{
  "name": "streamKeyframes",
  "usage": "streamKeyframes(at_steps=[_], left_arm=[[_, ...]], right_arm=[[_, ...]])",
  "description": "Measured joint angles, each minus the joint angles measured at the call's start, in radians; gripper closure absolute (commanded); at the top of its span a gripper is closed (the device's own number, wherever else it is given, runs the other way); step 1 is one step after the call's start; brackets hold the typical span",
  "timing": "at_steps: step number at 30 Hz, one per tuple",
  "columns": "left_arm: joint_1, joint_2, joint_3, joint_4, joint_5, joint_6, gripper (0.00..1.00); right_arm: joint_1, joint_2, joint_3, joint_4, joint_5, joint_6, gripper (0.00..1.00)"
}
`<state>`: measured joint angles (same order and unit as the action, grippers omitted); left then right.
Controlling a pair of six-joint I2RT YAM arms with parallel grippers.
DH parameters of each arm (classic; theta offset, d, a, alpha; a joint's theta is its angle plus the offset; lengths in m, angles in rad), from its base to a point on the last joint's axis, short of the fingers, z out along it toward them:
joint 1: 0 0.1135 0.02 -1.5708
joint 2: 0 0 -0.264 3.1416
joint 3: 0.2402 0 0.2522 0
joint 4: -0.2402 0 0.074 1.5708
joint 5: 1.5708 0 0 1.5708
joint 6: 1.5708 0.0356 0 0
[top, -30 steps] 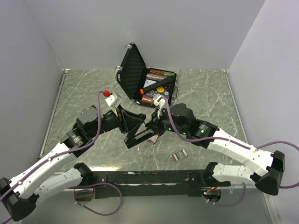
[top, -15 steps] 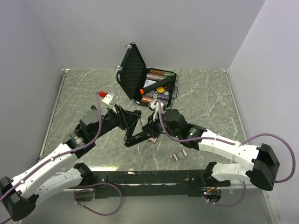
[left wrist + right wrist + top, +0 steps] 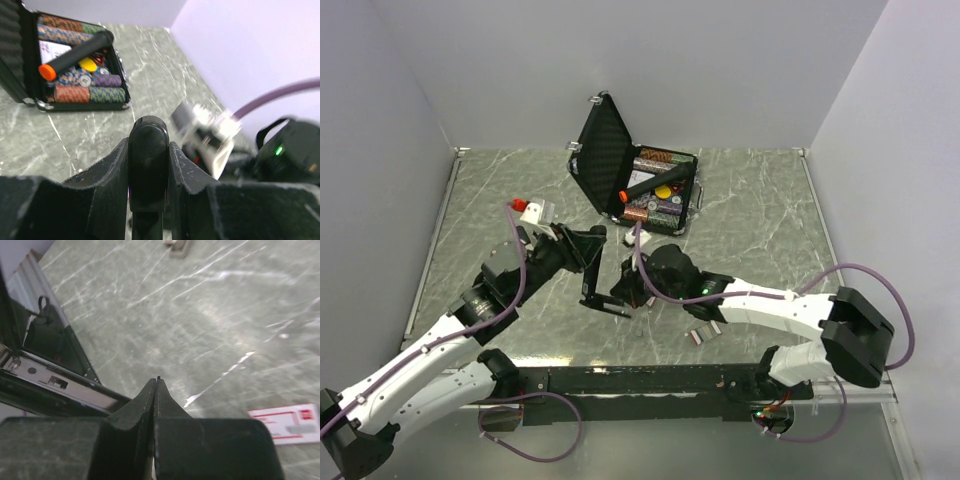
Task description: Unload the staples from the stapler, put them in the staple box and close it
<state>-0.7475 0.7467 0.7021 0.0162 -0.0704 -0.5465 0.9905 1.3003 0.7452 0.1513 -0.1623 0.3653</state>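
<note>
Above table (image 3: 760, 200), left end effector (image 3: 148, 155) clamping stapler (image 3: 148, 135)

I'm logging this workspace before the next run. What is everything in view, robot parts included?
stapler: one, black with a silver rail, hinged open, mid-table
staples: at least two short strips, silvery grey, on the table by the right arm
box: one, white and red, flat on the table near the right gripper
case: one, black, open, at the back of the table
chips: several rows, mixed colours, inside the case
tube: one, black with an orange end, lying across the chips
table: one, grey-green marbled
left gripper: shut on the stapler
right gripper: shut, nothing visible in it, beside the stapler's rail
</note>
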Motion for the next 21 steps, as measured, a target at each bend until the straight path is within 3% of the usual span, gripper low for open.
streamKeyframes(at_steps=[21], left_arm=[[-0.003,0.073,-0.137,0.134,-0.251,-0.043,0.99]], right_arm=[[0.057,0.231,-0.033,0.267,-0.11,0.236,1.0]])
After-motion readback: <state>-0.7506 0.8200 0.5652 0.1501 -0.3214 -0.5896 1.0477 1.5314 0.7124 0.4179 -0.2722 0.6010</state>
